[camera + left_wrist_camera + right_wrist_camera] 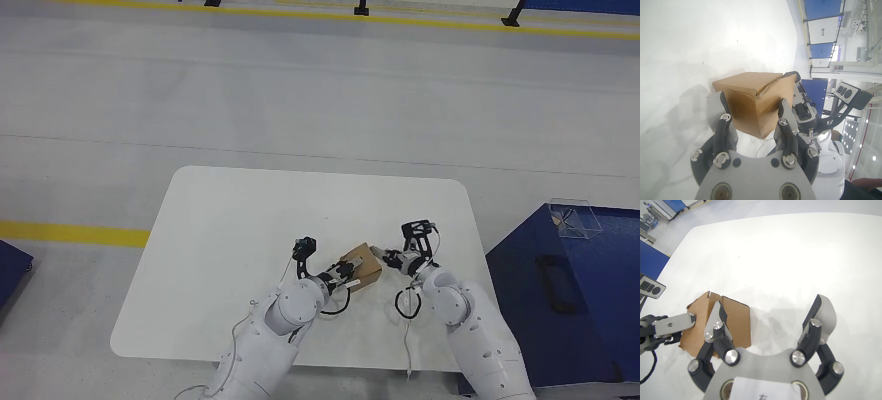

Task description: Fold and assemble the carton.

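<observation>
White, smooth, rounded-corner rectangular table (250,230): broad bare surface on the far and left sides. A dark blue box-shaped cabinet (570,300) stands just beside its right edge.

Small brown corrugated cardboard carton (753,106): partly formed, with creased matte faces, a frayed tear along one upper corner and notched flap edges. It sits over the table, right of centre, between the two arms and about midway between the front and far edges.

Left gripper (347,272): grey metal fingers with black ribbed pads (782,108) closed on opposite side faces of the carton, which fills the gap between them.

Right gripper (768,306): jaws spread wide. One finger (718,311) lies against the carton's outer face near a flap slit, the other stands well apart over bare table. Only an edge strip of the carton reaches into the gap.
</observation>
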`<control>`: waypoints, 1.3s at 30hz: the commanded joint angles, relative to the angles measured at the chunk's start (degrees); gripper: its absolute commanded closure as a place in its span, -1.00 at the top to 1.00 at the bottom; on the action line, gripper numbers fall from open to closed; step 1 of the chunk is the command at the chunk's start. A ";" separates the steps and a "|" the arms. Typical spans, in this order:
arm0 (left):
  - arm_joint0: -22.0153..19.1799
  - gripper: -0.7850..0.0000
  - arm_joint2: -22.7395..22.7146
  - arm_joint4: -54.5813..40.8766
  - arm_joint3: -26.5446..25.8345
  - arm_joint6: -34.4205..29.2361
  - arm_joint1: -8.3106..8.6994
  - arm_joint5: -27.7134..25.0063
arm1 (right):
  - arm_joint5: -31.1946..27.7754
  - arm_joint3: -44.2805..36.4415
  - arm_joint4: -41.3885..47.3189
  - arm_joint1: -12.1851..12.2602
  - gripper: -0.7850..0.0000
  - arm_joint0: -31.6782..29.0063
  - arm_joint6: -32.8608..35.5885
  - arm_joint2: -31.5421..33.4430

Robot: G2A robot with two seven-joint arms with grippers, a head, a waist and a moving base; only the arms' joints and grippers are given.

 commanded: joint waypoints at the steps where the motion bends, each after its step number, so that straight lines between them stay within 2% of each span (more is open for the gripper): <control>1: 0.08 0.25 0.01 -0.06 -0.14 -0.07 0.04 0.02 | -0.63 0.13 0.41 0.08 1.00 0.12 0.72 -0.04; 8: 0.11 0.27 0.19 -0.17 -0.26 0.03 0.10 0.38 | -1.93 1.75 2.42 0.29 1.00 1.12 2.10 0.08; 14: -0.46 0.33 0.64 -0.10 0.54 0.13 0.01 1.64 | 2.22 0.62 1.12 0.52 1.00 0.47 -3.13 1.20; 19: -0.92 0.36 0.80 -0.65 1.19 0.35 -0.10 1.86 | -1.84 -2.23 0.94 0.91 1.00 -1.76 -3.42 1.09; 39: -0.58 0.40 0.61 -1.37 0.73 0.95 0.11 1.45 | -3.39 -4.53 0.48 1.57 1.00 -3.31 -2.88 0.24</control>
